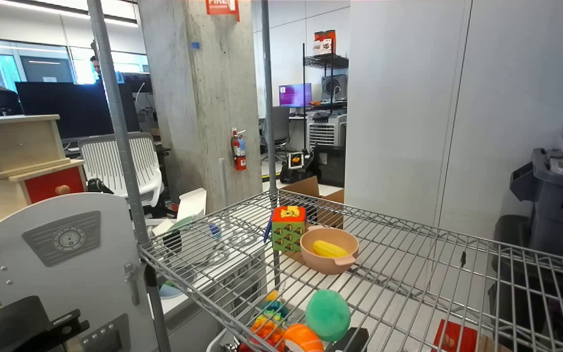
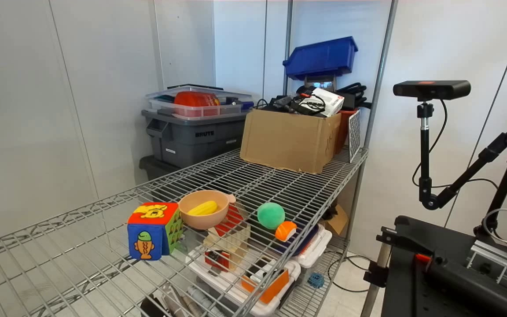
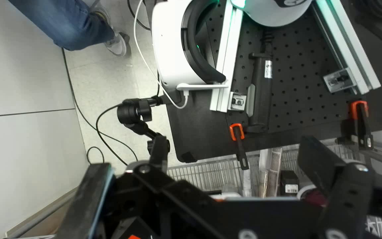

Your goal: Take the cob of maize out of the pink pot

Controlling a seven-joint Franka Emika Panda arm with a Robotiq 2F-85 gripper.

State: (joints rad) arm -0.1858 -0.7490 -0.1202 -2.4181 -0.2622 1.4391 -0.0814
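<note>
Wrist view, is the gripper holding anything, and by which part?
Nothing: the gripper stands open and empty; in both exterior views the cob of maize lies in the pink pot.

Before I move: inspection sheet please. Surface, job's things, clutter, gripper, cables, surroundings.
Surface: wire shelf, open grid.
Job's things: cob of maize lying in the pink pot; pot upright on the shelf.
Clutter: picture cube beside the pot; round green item with an orange piece beside it.
Gripper: open, holding nothing.
Cables: white cable at the headset; black cables against the floor; nothing seen at the pot.
Surroundings: person's leg near the black table; cardboard box on the shelf; grey tub beyond.
</note>
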